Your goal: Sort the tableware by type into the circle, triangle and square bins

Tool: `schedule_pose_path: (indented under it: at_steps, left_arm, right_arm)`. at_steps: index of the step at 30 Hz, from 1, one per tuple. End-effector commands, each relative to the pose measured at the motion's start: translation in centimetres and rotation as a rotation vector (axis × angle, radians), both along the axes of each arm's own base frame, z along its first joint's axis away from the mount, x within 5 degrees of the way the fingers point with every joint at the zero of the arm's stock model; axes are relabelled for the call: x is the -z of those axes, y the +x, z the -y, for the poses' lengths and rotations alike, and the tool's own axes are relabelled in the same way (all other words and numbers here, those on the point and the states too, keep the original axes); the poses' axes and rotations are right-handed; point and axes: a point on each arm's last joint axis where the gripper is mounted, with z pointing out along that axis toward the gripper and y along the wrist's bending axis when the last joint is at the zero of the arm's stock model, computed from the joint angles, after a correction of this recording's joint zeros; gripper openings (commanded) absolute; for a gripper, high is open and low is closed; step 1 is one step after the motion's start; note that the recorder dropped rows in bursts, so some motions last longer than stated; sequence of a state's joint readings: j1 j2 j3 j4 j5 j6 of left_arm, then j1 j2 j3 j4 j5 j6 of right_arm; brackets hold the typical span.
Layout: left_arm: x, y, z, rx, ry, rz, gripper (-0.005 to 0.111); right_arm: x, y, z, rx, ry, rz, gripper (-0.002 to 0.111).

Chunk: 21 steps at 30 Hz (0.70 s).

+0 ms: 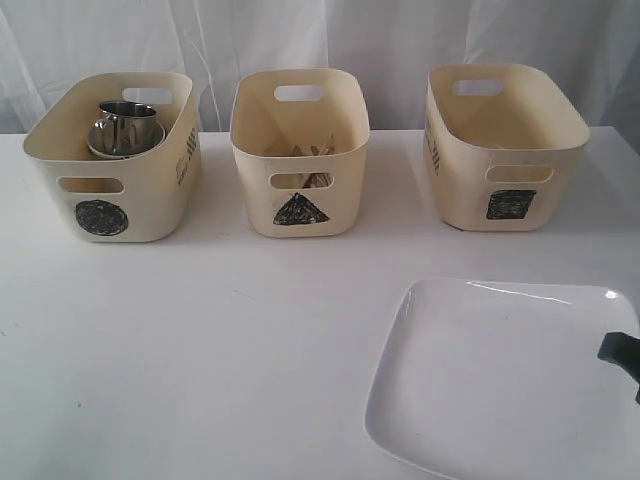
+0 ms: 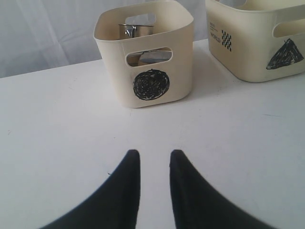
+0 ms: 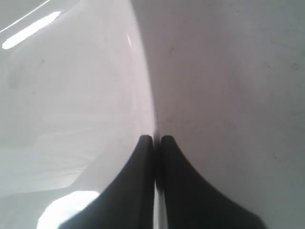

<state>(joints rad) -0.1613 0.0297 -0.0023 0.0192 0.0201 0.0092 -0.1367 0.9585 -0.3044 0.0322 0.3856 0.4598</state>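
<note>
Step now: plate (image 1: 490, 390), only thing not in bin, front right on table (image 1: 200, 350). Right gripper (image 3: 156, 140) pinched tight on plate rim. Left gripper (image 2: 153, 153) part open, empty, facing circle bin (image 2: 143, 62). Next: shift plate a little, then let go of it.

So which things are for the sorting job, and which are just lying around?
For the job: circle bin, steel mug, steel bowl, triangle bin, chopsticks, square bin, white plate.
Just there: table, curtain.
</note>
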Motion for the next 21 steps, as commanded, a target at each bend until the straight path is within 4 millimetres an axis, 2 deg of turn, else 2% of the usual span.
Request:
schedule_pose_path:
  at_steps: [1,21]
  left_arm:
    - [0.0,0.0,0.0,-0.001,-0.012,0.003,0.028]
    - [0.0,0.0,0.0,-0.001,-0.012,0.003,0.028]
  right_arm:
    - [1.2,0.5,0.1,-0.007,-0.005,-0.027,0.0]
    - [5.3,2.4,0.4,-0.03,-0.005,-0.168,0.0]
